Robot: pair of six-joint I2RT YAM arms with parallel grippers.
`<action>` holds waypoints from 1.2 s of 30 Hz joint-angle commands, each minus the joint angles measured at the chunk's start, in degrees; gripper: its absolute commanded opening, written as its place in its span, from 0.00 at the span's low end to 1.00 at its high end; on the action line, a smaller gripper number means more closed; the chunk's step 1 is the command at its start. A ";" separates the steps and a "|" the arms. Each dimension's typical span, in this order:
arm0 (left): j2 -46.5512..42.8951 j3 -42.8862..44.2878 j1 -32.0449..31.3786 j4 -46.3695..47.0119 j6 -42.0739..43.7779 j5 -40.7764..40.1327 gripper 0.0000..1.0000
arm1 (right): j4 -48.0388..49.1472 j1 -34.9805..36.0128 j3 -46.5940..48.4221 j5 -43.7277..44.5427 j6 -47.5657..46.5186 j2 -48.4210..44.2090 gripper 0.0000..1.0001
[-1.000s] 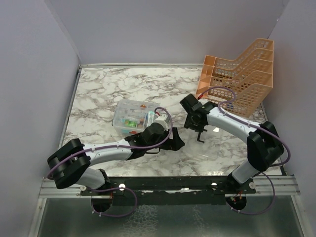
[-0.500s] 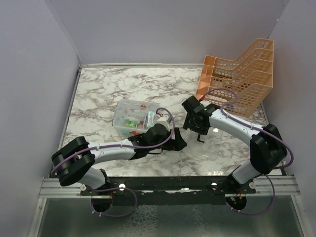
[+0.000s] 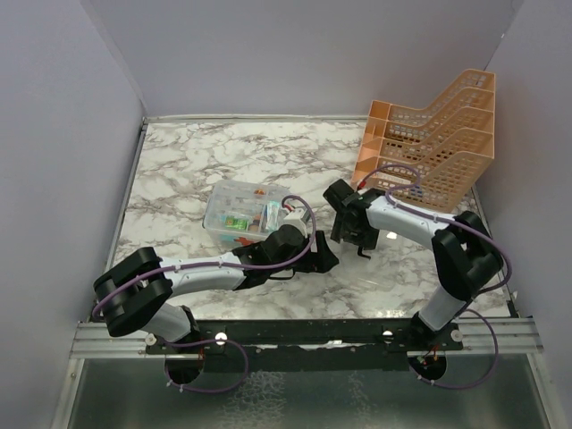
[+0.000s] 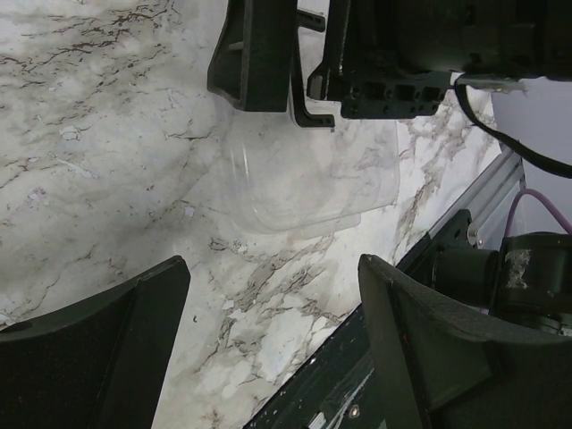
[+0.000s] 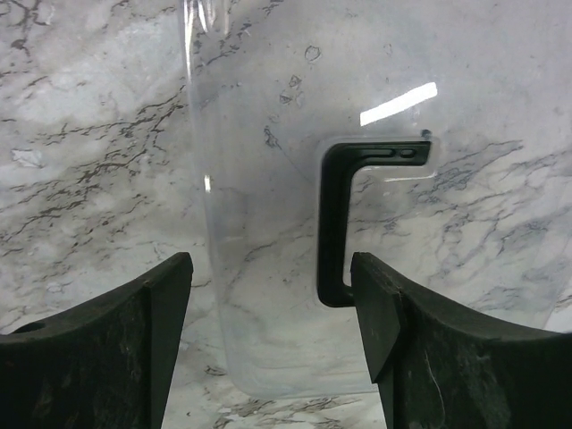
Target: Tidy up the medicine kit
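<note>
The medicine kit's clear box (image 3: 238, 213) stands open on the marble table, with small bottles and sachets inside. Its clear lid (image 5: 268, 223) lies flat on the table apart from the box, black U-shaped handle (image 5: 335, 223) on top. My right gripper (image 5: 273, 331) is open right above the lid, its jaws on either side of the handle and the lid's edge, holding nothing; it also shows in the top view (image 3: 352, 234). My left gripper (image 4: 273, 340) is open and empty, just short of the lid (image 4: 313, 174); in the top view (image 3: 323, 259) it is right of the box.
An orange mesh tiered rack (image 3: 429, 138) stands at the back right, close behind the right arm. Purple walls enclose the table on three sides. A black rail (image 4: 402, 295) runs along the near edge, close to the left gripper.
The right gripper has shifted a little lower and nearer, over the lid. The left gripper edged slightly right at first, then held still. Both stay open.
</note>
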 commanded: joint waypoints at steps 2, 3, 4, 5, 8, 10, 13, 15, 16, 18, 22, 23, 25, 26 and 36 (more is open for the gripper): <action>-0.62 -0.58 -0.29 1.55 -0.53 -2.01 0.80 | -1.58 -0.29 1.24 2.89 0.24 3.13 0.73; -0.60 -0.70 -0.29 1.48 -0.73 -2.17 0.80 | -1.40 -0.23 1.19 2.80 0.21 3.48 0.72; -0.67 -0.82 -0.29 1.47 -0.75 -2.45 0.80 | -1.11 -0.22 1.10 2.68 0.08 3.73 0.72; -0.66 -0.96 -0.29 1.47 -1.01 -2.73 0.80 | -1.00 -0.23 1.08 2.70 0.07 4.14 0.71; -0.56 -1.19 -0.28 1.41 -1.55 -3.33 0.80 | -0.84 -0.24 1.37 2.70 -0.08 5.19 0.65; -0.40 -1.20 -0.27 1.41 -1.60 -3.47 0.80 | -0.69 -0.21 1.44 2.89 -0.31 5.71 0.57; 0.31 -0.96 -0.26 1.39 -1.70 -3.32 0.80 | -0.73 -0.22 1.60 3.24 -0.78 5.87 0.48; 0.95 -0.62 -0.26 1.42 -1.74 -3.15 0.80 | -0.63 -0.22 1.70 3.40 -1.08 4.96 0.44; 1.21 -0.49 -0.27 1.43 -1.60 -3.13 0.80 | -0.47 -0.21 1.70 3.45 -1.20 4.15 0.43; 1.68 -0.03 -0.26 1.39 -1.38 -3.12 0.80 | -0.37 -0.21 1.76 3.33 -1.37 2.16 0.41; 2.41 0.62 -0.26 1.59 -1.10 -3.06 0.81 | 0.05 -0.21 2.03 2.00 -1.65 -0.86 0.41; 2.67 0.80 -0.23 1.67 -1.08 -3.01 0.82 | 0.16 -0.23 2.11 1.54 -1.62 -1.35 0.41; 3.11 0.95 -0.28 2.19 -0.91 -2.46 0.82 | 0.37 -0.30 2.01 0.72 -1.63 -1.86 0.41; 3.25 0.99 -0.22 2.69 -0.80 -1.99 0.82 | 0.51 -0.30 1.93 0.42 -1.64 -1.93 0.41; 6.80 2.58 -0.28 5.12 -1.74 0.69 0.82 | 2.35 -0.80 0.27 -1.94 -1.54 -4.16 0.41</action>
